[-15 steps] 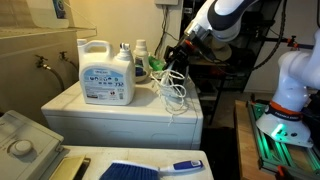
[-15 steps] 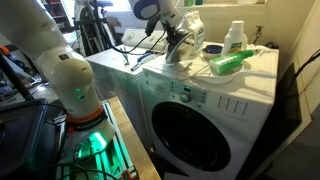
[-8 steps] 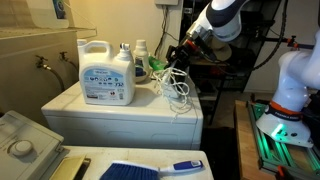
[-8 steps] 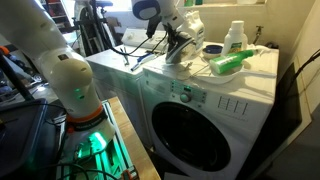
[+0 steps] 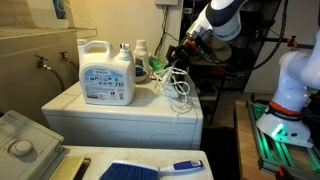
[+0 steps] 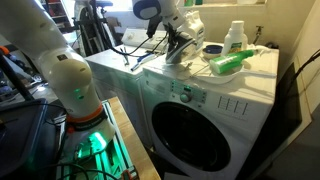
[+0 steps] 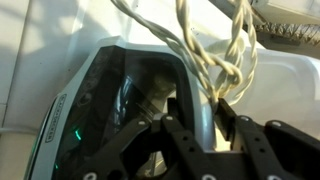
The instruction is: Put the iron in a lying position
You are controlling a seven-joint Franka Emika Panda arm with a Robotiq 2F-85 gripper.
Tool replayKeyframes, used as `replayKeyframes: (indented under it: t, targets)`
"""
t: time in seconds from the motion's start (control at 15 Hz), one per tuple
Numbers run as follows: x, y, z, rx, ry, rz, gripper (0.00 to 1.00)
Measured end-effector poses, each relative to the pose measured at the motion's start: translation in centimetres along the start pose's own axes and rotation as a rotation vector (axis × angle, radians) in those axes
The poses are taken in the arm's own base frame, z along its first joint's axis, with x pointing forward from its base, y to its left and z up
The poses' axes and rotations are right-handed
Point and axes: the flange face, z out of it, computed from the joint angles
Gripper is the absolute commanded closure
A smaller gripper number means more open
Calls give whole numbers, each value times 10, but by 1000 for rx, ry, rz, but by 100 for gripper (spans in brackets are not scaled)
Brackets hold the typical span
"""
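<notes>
The gripper point(image 7: 197, 128), its fingers point(image 7: 165, 137) clenched on the iron point(image 7: 110, 100) (white cord point(image 7: 215, 50) trailing beside), is holding it tilted on the washer's top surface point(image 5: 100, 108), judged mid-tipping; the next move is letting go of it.

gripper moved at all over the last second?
Yes, slightly: the gripper shifted horizontally near the large white detergent jug early on; since half a second ago it looks unchanged.

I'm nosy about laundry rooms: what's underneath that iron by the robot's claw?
The iron rests on the white washing machine, its cord looped beside it. The gripper and cord cover where its base touches.
</notes>
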Motion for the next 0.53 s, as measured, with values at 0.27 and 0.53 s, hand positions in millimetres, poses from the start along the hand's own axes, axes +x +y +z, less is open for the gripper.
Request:
replayKeyframes:
  t: [0.27, 0.53]
  targets:
    - [2, 4, 1, -7, -4, -3, 24]
    - [-1, 39, 22, -82, -57, 8, 6]
